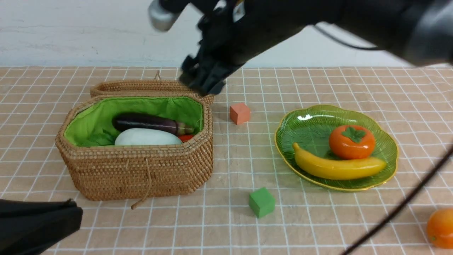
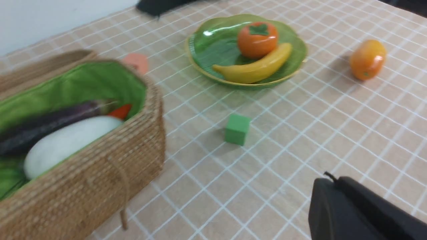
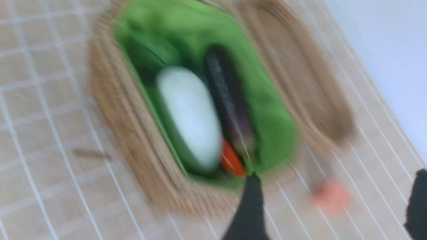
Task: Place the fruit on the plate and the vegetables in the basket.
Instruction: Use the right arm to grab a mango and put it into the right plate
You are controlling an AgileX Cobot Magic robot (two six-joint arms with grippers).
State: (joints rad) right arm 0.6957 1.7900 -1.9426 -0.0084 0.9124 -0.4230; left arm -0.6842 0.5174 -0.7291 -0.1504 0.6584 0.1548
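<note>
The likeliest failure from here, as I judged it, was the mango being missed: it lay alone on the cloth at the lower right edge of the front frame, well apart from the green plate, and a careless reach might have rolled it off the table. The right gripper hung blurred at upper centre, above the basket, fingers spread and holding nothing. The left gripper, at lower left, was pressed together and empty. Eggplant and radish lay in the basket; persimmon and banana on the plate.
</note>
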